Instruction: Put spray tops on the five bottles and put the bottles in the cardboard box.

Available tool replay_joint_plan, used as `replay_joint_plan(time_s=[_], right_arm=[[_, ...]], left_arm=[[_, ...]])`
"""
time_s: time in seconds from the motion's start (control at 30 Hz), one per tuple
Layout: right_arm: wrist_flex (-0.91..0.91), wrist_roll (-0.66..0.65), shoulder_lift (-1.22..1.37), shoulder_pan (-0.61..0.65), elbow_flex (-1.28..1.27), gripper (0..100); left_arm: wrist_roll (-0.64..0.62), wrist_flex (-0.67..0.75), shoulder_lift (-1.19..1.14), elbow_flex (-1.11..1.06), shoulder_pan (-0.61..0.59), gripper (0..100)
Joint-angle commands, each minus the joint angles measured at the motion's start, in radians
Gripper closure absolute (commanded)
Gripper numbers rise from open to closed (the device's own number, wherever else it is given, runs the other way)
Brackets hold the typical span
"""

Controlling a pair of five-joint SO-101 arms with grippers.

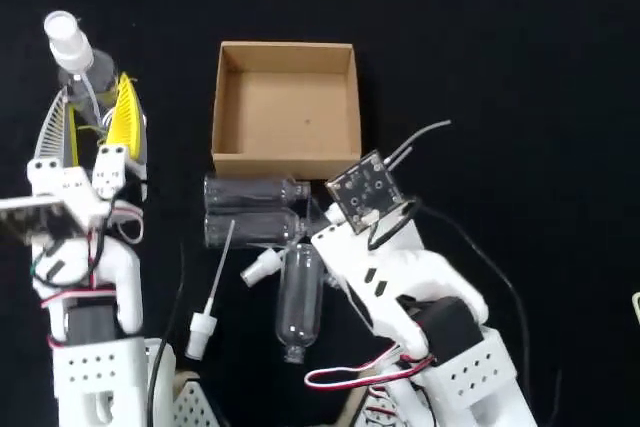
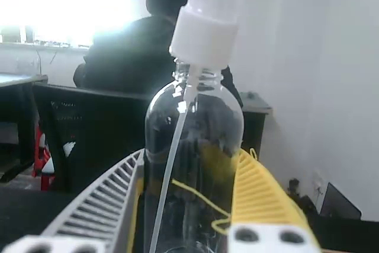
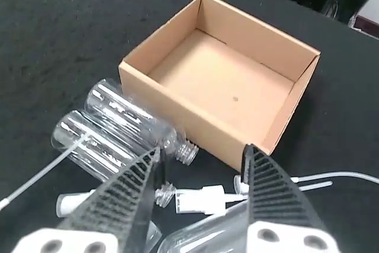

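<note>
My left gripper [image 1: 92,97] closed on a bottle [image 2: 195,122], spray top [image 2: 207,22] fitted, my right gripper [image 3: 202,152] half open, empty, cardboard box [image 1: 280,163] at its eleven o'clock

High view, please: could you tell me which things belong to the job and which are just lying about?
Job: open brown cardboard box; three clear plastic bottles lying capless; loose white spray tops; capped bottle in left gripper.
Lying about: black tablecloth.
</note>
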State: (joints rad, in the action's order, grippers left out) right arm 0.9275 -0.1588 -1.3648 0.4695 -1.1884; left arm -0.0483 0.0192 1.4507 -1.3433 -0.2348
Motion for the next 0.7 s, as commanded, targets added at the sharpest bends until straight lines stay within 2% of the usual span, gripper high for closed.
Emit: replay_joint_plan(time_s=[0.0, 0.23, 0.4, 0.67], right_arm=[[-0.049, 0.006, -0.035, -0.018, -0.027, 80.0], [-0.049, 0.038, -0.041, -0.018, -0.036, 80.0], [-0.049, 0.035, -0.041, -0.023, -0.038, 79.9], [-0.049, 0.035, -0.036, -0.023, -0.042, 79.9]], left_arm=[[0.002, 0.038, -0.098, 0.111, -0.024, 91], [0.002, 0.333, -0.252, 0.022, -0.025, 91], [0.002, 0.516, -0.296, -0.093, -0.104, 91], [-0.002, 0.526, -0.304, -0.211, -0.188, 92]])
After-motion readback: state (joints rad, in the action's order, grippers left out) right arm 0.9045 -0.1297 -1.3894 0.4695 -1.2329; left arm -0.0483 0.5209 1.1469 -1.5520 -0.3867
